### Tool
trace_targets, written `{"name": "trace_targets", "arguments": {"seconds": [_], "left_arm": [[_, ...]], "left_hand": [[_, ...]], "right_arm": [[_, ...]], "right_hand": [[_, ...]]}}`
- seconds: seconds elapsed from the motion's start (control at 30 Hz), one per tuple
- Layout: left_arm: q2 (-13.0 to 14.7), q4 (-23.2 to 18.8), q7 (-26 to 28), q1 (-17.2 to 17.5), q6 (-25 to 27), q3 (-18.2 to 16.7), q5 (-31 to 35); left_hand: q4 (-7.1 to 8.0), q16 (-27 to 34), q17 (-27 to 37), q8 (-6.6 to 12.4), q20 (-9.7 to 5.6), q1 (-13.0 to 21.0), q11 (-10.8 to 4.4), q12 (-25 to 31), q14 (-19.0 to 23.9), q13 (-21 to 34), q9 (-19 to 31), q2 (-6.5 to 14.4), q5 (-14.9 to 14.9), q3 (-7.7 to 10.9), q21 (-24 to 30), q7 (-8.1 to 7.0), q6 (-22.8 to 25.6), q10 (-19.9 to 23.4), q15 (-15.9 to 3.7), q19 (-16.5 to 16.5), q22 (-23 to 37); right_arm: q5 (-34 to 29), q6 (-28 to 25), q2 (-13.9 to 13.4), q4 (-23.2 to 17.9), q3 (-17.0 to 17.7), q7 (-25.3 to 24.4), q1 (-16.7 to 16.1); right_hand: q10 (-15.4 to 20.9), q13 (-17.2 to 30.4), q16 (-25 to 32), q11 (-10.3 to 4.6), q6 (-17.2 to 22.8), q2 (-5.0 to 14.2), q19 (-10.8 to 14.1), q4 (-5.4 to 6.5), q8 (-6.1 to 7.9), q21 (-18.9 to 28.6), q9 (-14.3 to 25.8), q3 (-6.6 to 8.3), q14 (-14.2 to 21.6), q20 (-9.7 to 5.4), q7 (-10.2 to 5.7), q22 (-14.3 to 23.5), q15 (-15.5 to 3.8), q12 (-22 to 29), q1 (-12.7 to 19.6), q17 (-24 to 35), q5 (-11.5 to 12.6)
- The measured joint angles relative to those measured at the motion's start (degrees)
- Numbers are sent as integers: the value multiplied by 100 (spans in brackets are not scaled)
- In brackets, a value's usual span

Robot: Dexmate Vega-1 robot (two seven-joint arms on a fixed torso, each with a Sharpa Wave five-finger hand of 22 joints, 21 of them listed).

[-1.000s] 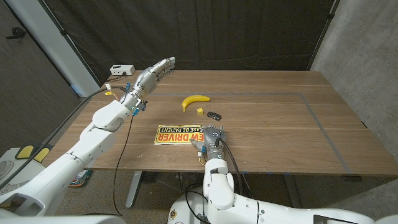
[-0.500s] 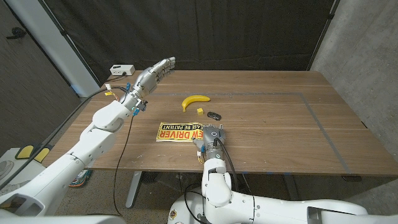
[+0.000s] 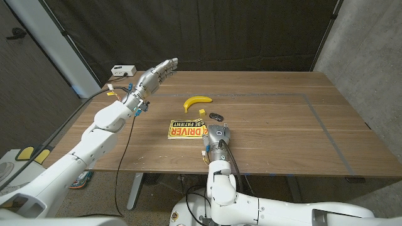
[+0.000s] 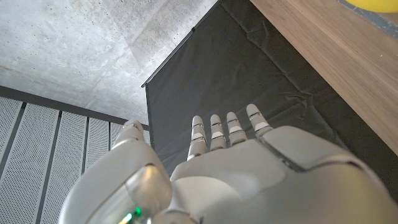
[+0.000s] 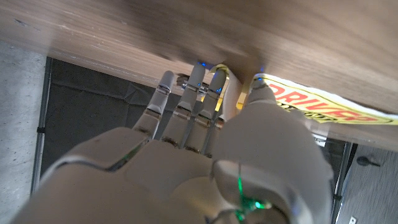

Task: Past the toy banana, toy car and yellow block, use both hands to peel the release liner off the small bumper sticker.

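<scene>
My right hand [image 3: 217, 139] pinches the yellow rectangular bumper sticker [image 3: 187, 129] by its right edge; left hand [image 3: 154, 76] hovers far-left, fingers straight and together, holding nothing. Risk as I judge it: one-handed dragging could slide the sticker into the small yellow block [image 3: 201, 112] and dark toy car [image 3: 217, 117], or crease it.

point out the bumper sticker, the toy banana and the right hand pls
bumper sticker [image 3: 187, 129], head view, on its yellow printed face.
toy banana [image 3: 196, 101], head view, mid-curve.
right hand [image 3: 217, 136], head view, back of the hand.

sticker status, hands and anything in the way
Left hand raised, open, off the table. Right hand at the bumper sticker's right edge, grip unclear. Toy banana, yellow block, toy car just beyond the sticker.
</scene>
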Motion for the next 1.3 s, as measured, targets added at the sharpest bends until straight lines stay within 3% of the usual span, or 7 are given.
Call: {"name": "trace_targets", "arguments": {"seconds": [0.23, 0.33, 0.63, 0.83, 1.1, 1.23, 1.3], "left_arm": [[-5, 49, -32, -53, 60, 30, -16], [-11, 70, -51, -80, 94, 45, -30], [-35, 118, -82, -152, 162, 87, -47], [-57, 150, -91, -208, 198, 125, -47], [-101, 202, -96, -275, 247, 192, 10], [-118, 207, -58, -285, 248, 218, 69], [-119, 203, 79, -285, 249, 224, 227]], "left_hand": [[0, 0, 0, 0, 0, 0, 0, 0, -33, 0, 0, 0, 0, 0, 0, 7, -9, 0, 33, 0, 0], [-18, 0, 0, 0, 0, 0, 0, 0, -41, 0, 0, 0, 0, 18, 0, -12, -28, 0, 41, 0, 0], [-17, 0, 1, 0, 0, 0, 0, 0, -19, 0, 0, 0, 0, 17, 0, -11, -28, 0, 62, 0, 0], [-17, 0, 1, 0, 0, -22, 0, 0, -19, 0, 0, 23, 0, 17, 0, -11, -28, 0, 62, 0, 0], [-86, 0, -7, 0, 0, -22, 0, -40, -19, 0, 0, 23, 0, 40, -45, -26, -12, 0, 62, 0, 0], [-238, 45, -35, 45, 0, 104, -33, -40, -18, 0, 0, 51, 0, 130, -45, -212, 171, 33, 60, 0, -15], [-361, 45, -53, 88, 0, 261, -65, -40, 29, 0, 0, 56, 0, 193, -22, -350, 229, 65, 14, 44, -18]], "right_arm": [[301, 1038, -23, 43, 656, -914, -510], [471, 1674, -12, 70, 1125, -1399, -836], [1030, 3415, 166, 178, 2018, -2317, -1395], [1532, 4642, 272, 254, 2396, -2655, -1601], [1722, 6178, 711, 575, 3153, -2914, -1936], [1572, 6718, 932, 719, 3402, -2972, -2031], [1496, 6920, 1260, 931, 3728, -2989, -2138]], "right_hand": [[434, 16, -21, 96, 417, 77, 101, -64, 83, 32, -24, 329, 248, -22, 114, -26, -84, 173, 114, -84, -199], [515, 39, -63, 93, 476, 78, 101, -86, 92, 32, -31, 416, 301, -22, 174, -26, -119, 215, 144, -101, -263], [514, 70, -102, 94, 505, 90, 101, -95, 92, 32, -33, 521, 384, -21, 207, -25, -121, 219, 208, -110, -352], [514, 94, -102, 94, 474, 94, 100, -87, 91, 32, -34, 606, 384, -21, 238, -25, -121, 219, 220, -94, -396], [513, 120, -102, 94, 446, 86, 100, -103, 64, 32, -11, 670, 384, -21, 272, -25, -121, 281, 227, -46, -512], [544, 148, -102, 125, 463, 86, 100, -117, 57, 32, -5, 716, 384, -21, 310, -25, -121, 292, 227, -3, -571], [566, 158, -102, 147, 474, 85, 100, -126, 53, 32, -5, 740, 384, -21, 322, -25, -121, 325, 227, 13, -573]]}}
